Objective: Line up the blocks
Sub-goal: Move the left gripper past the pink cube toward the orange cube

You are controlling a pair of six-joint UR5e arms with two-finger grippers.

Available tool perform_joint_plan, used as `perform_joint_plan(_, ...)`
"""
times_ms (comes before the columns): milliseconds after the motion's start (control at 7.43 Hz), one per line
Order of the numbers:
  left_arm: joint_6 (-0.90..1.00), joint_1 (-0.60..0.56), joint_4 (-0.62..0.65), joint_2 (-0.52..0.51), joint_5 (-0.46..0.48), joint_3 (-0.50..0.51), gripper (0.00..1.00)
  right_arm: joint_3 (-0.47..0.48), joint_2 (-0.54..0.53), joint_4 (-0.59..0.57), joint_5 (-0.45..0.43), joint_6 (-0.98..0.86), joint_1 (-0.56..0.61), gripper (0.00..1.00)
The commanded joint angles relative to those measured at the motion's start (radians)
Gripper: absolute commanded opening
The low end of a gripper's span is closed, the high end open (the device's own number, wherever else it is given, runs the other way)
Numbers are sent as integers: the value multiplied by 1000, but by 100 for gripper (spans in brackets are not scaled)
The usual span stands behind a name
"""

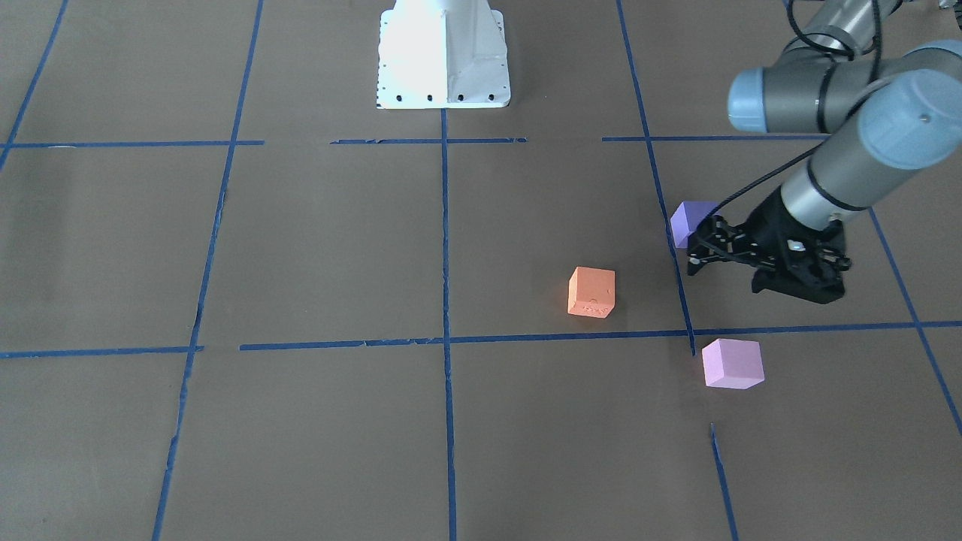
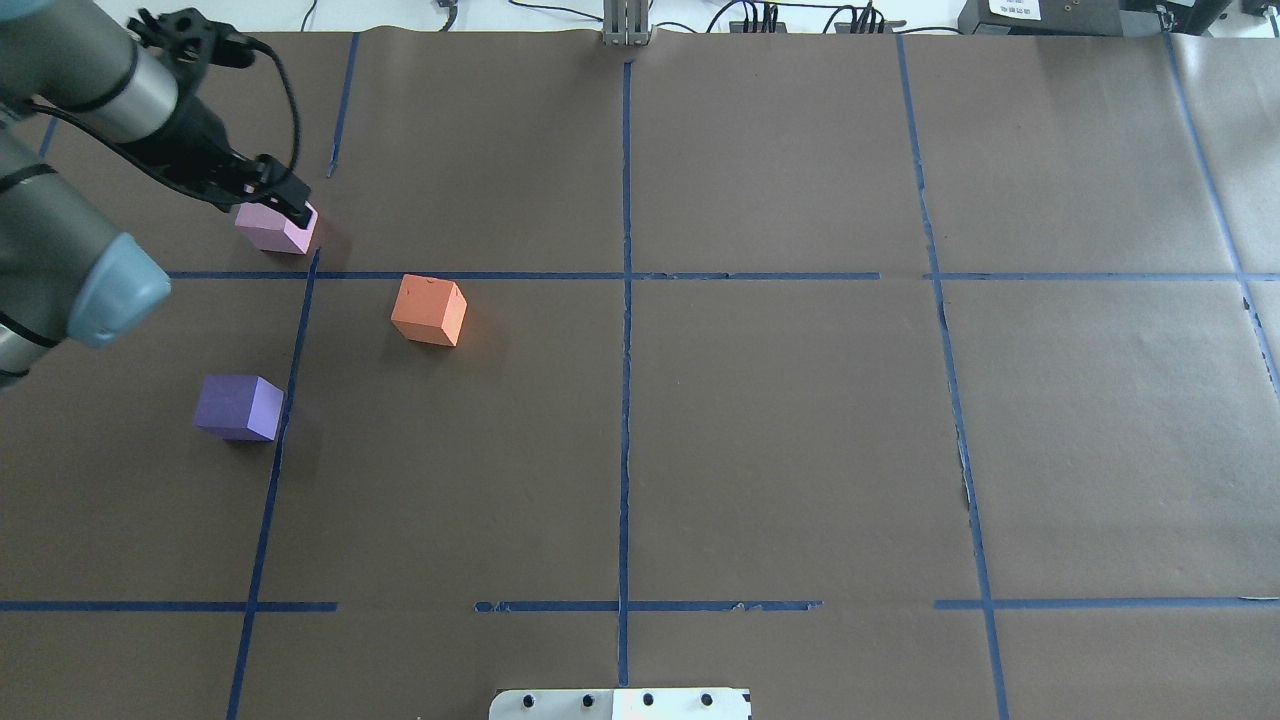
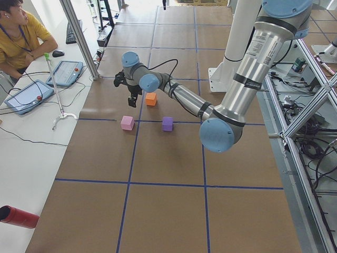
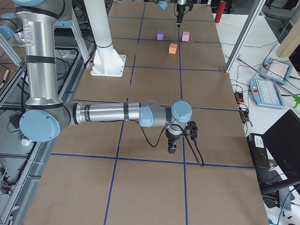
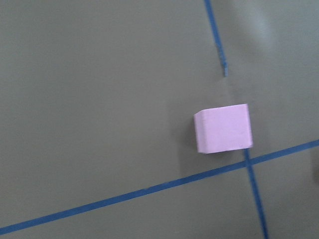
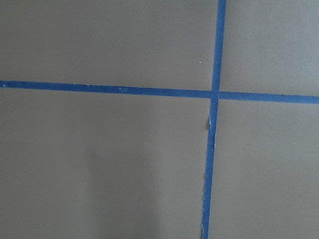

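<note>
Three blocks lie apart on the brown paper. The orange block [image 1: 591, 291] [image 2: 429, 310] is nearest the middle. The violet-purple block [image 1: 688, 222] [image 2: 238, 407] is closer to the robot. The pale pink block [image 1: 732, 364] [image 2: 272, 230] [image 5: 223, 128] is farthest out, beside a tape crossing. My left gripper [image 1: 691, 255] [image 2: 298, 210] hangs in the air above the table between the purple and pink blocks, holds nothing, and its fingers are wide open. My right gripper [image 4: 172, 147] shows only in the exterior right view, far from the blocks; I cannot tell its state.
Blue tape lines [image 2: 625, 300] divide the paper into squares. The white robot base [image 1: 443, 52] stands at the table's robot side. An operator [image 3: 21, 37] sits beside the table with tablets [image 3: 66, 73]. A red cylinder [image 3: 16, 216] lies on the side bench.
</note>
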Motion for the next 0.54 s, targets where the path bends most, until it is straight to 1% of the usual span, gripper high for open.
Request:
perform_joint_plan(0,-176,131,-25,-56,73,20,100,-1,0,0,0,0,0,100)
perform_joint_plan(135,-265,157,-105,-60,76,59,100,-1,0,0,0,0,0,100)
perform_joint_plan(269,-320,178,-178,-69,120,107,100,1,0,-1,0,0,0,100)
perform_joint_plan(404,-325,204,-212,-82,172,145,100,-1,0,0,0,0,0,100)
